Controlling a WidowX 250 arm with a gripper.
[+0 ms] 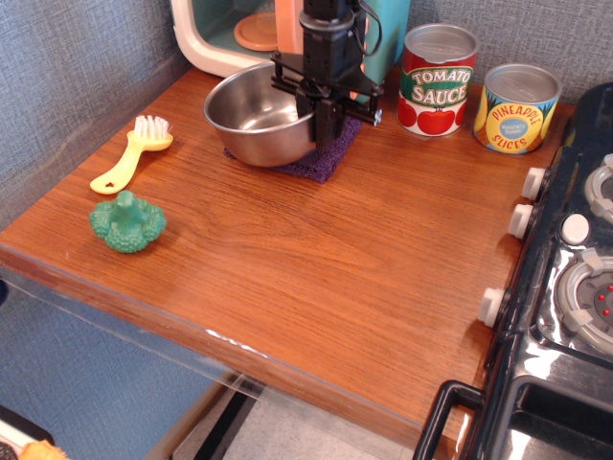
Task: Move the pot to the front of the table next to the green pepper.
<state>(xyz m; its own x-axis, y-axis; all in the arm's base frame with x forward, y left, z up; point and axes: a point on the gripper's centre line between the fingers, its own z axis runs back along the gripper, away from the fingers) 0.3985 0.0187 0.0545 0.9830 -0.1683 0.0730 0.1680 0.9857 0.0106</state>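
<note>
The pot [257, 117], a shiny steel bowl, is at the back of the table [316, 268], tilted and partly off a purple cloth [324, 159]. My gripper [322, 117] comes down from above and is shut on the pot's right rim. The green pepper [127, 223], a bumpy green toy, lies near the front left edge, well apart from the pot.
A yellow-handled brush [133, 153] lies behind the green pepper. A tomato sauce can [437, 80] and a pineapple can [516, 108] stand at the back right. A black toy stove [565, 287] lines the right side. A white toy oven [235, 34] is at the back left.
</note>
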